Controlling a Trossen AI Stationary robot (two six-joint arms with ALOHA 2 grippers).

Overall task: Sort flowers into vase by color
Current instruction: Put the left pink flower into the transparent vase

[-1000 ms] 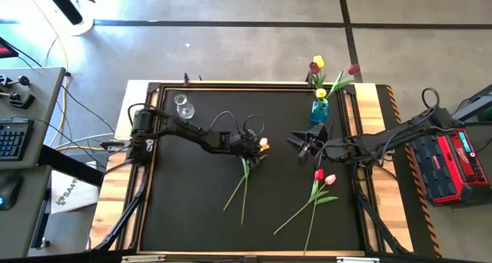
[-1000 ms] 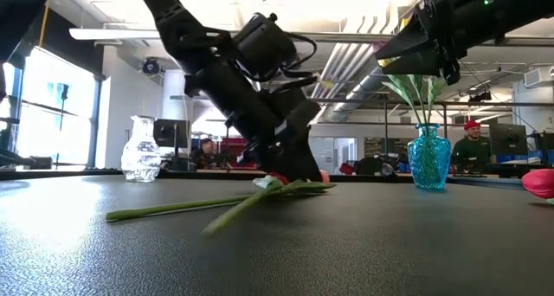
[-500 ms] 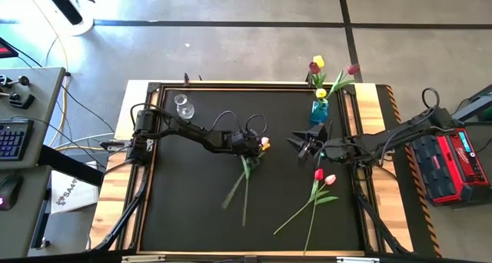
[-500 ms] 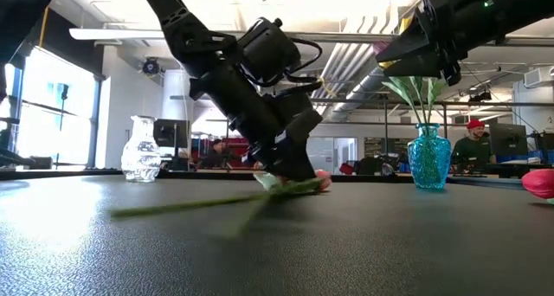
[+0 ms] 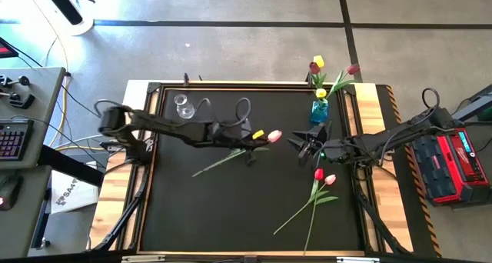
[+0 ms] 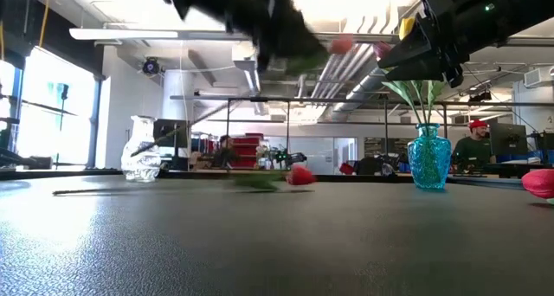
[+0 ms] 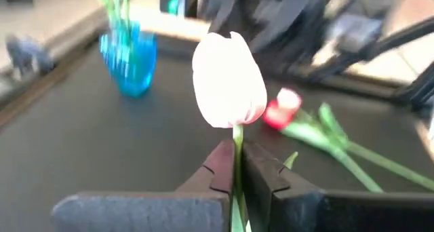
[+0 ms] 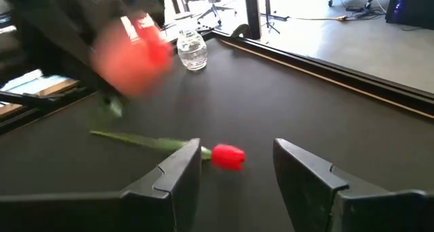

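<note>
My left gripper (image 5: 261, 137) is raised over the middle of the black mat and shut on a pink tulip (image 7: 228, 79), whose head (image 5: 274, 135) points toward the blue vase (image 5: 319, 109). A red tulip (image 8: 227, 156) lies flat on the mat below it, its stem (image 8: 142, 142) trailing away. A green stem (image 5: 223, 160) runs from under the left gripper toward the near left. My right gripper (image 8: 237, 150) hangs open and empty above the mat beside the blue vase. A red tulip (image 5: 318, 174) and a pink one (image 5: 330, 180) lie at the right. My left gripper pinches the pink tulip's stem (image 7: 237, 136) just below the head between its two fingers (image 7: 220, 167). The fingers come from the table's left, nearly level. The head stands beyond the fingertips, clear of the mat. The rest of the stem drops out of the wrist view.
The blue vase at the far right holds yellow, maroon and pink flowers (image 5: 317, 63). A clear glass vase (image 5: 183, 105) stands at the far left of the mat. A raised frame (image 5: 231, 86) borders the mat. People sit at desks in the room behind.
My left gripper has risen from the mat, carrying the pink tulip's head up clear of it and a little toward the table's right edge. The green stem that pointed toward the near edge now points toward the near left.
</note>
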